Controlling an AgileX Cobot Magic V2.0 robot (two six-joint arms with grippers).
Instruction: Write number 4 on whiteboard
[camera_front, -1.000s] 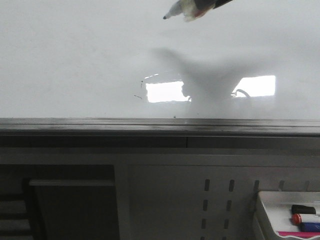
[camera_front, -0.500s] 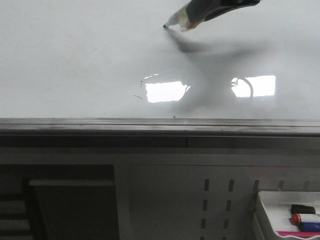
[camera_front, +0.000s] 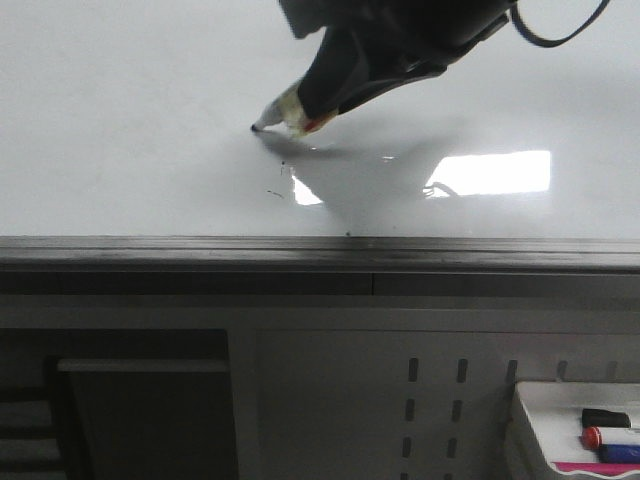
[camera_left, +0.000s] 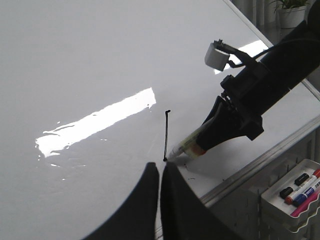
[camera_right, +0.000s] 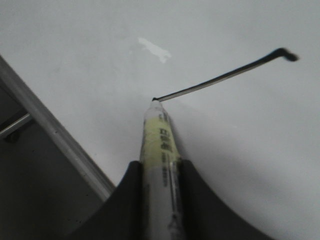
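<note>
The whiteboard (camera_front: 120, 120) is glossy white with a grey metal edge (camera_front: 300, 250). My right gripper (camera_front: 345, 75) is shut on a marker (camera_front: 285, 108) with a yellowish label, and its black tip touches the board. In the right wrist view the marker (camera_right: 159, 145) sits between the fingers of the gripper (camera_right: 159, 162). Of the number 4, one thin black stroke (camera_right: 220, 77) shows, ending at the tip. It also shows in the left wrist view (camera_left: 166, 135). My left gripper (camera_left: 160, 165) is shut and empty, held still well away from the marker (camera_left: 186, 147).
A grey perforated panel (camera_front: 440, 400) lies below the board's edge. A white tray (camera_front: 530, 410) at the lower right holds spare markers; it also shows in the left wrist view (camera_left: 272, 192). Bright light reflections (camera_front: 495, 172) lie on the board.
My right gripper has come down and left across the board toward its near edge, with the marker tip on the surface, leaving a black line behind it.
</note>
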